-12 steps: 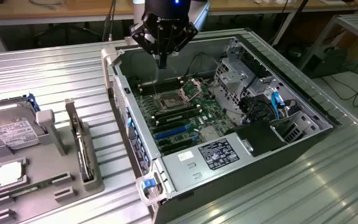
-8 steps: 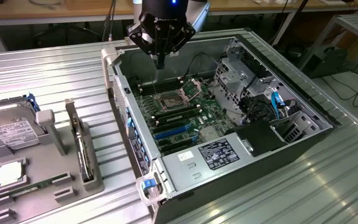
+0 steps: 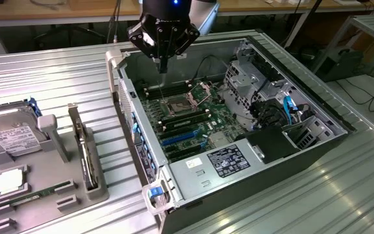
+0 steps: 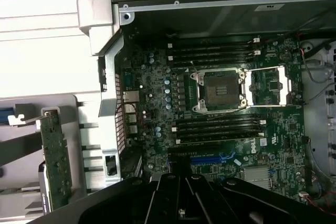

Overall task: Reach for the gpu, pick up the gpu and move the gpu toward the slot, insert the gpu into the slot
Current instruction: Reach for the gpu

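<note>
The reach is in hand: the gripper [image 3: 163,67], fingers clenched on nothing, hangs upper middle over the case [image 3: 194,181]; the gpu [image 3: 84,148] stands lower left, so I think its fingers must open first

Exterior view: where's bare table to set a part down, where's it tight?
Free: ribbed table beyond the grey holder, beside the case; also table past the case on the exterior view's right. Crowded: holder with hard drive and gpu.

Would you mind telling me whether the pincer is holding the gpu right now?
No, the pincer hangs shut and empty over the open case, while the gpu stands in the grey rack outside it.
</note>
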Controlling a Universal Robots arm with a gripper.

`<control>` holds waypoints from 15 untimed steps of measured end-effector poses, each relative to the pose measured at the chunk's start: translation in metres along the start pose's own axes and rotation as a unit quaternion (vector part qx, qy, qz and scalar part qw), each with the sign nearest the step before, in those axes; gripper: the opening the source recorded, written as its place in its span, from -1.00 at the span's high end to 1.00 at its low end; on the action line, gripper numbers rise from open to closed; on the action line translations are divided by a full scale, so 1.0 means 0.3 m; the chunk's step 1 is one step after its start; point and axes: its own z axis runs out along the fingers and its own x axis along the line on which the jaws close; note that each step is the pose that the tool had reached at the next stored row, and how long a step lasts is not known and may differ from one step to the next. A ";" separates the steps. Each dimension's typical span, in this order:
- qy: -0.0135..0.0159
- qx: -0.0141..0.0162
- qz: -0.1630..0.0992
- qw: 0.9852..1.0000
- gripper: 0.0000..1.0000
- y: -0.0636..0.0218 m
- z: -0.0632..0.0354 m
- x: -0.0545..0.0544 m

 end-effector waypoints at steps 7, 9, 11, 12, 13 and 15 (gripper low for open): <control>0.000 0.000 0.000 1.000 0.79 -0.003 0.001 0.037; 0.001 0.000 0.000 1.000 0.79 -0.003 0.001 0.046; 0.001 0.000 0.000 1.000 0.79 -0.004 0.002 0.051; 0.001 0.000 0.000 1.000 0.79 -0.004 0.002 0.054; 0.002 0.000 0.000 1.000 0.79 -0.004 0.002 0.056; 0.002 0.000 0.000 1.000 0.79 -0.005 0.003 0.061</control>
